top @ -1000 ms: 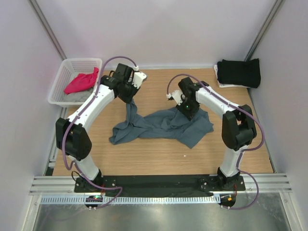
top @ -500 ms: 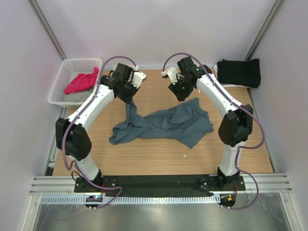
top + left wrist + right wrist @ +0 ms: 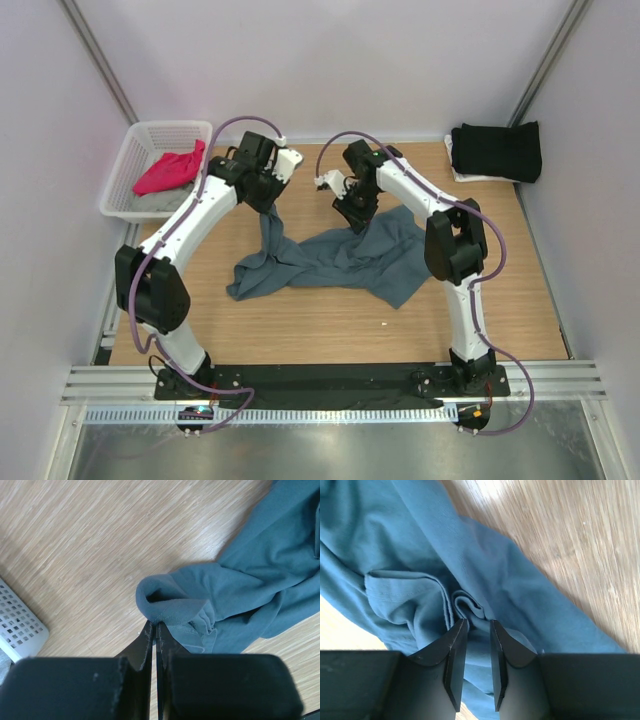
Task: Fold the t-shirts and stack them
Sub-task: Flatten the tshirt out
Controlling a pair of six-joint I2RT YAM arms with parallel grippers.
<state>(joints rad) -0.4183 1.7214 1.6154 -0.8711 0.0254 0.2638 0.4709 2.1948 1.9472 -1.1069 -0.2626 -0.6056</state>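
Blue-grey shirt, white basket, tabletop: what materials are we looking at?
Blue-grey t-shirt: soft matte knit, likely cotton jersey; limp folds, stitched hem. Basket: white moulded plastic mesh, by its square holes. Tabletop: wood-grain surface, satin; laminate or veneer, cannot tell.

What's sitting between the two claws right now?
The slate blue-grey t-shirt lies between the left claw and the right claw, clearest in the top view. Bare wooden tabletop shows just on the far side of it.

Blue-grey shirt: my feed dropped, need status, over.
Left gripper shut on blue-grey shirt, hem pinched. Right gripper narrowly apart at a fold, grip unclear. Shirt crumpled mid-table. Nothing in the way.
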